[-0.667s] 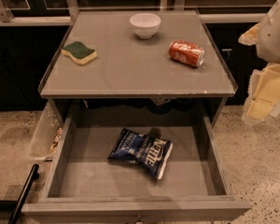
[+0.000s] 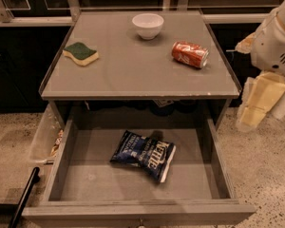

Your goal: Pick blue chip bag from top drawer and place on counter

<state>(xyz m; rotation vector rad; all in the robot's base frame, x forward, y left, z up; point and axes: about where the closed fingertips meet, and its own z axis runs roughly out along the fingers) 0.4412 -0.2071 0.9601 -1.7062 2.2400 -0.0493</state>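
Observation:
The blue chip bag (image 2: 145, 155) lies flat on the bottom of the open top drawer (image 2: 80, 179), near its middle, with white "KETTLE" lettering facing up. The counter (image 2: 133, 70) is the grey top right above the drawer. My gripper (image 2: 257, 104), with cream-coloured fingers, hangs from the white arm (image 2: 275, 42) to the right of the counter's front right corner. It is outside the drawer, well apart from the bag, and holds nothing that I can see.
On the counter stand a white bowl (image 2: 147, 25) at the back, a red soda can (image 2: 190, 54) lying on its side at the right, and a green-yellow sponge (image 2: 80, 53) at the left. A clear bin (image 2: 47, 137) hangs left of the drawer. A black bar (image 2: 23, 196) is at bottom left.

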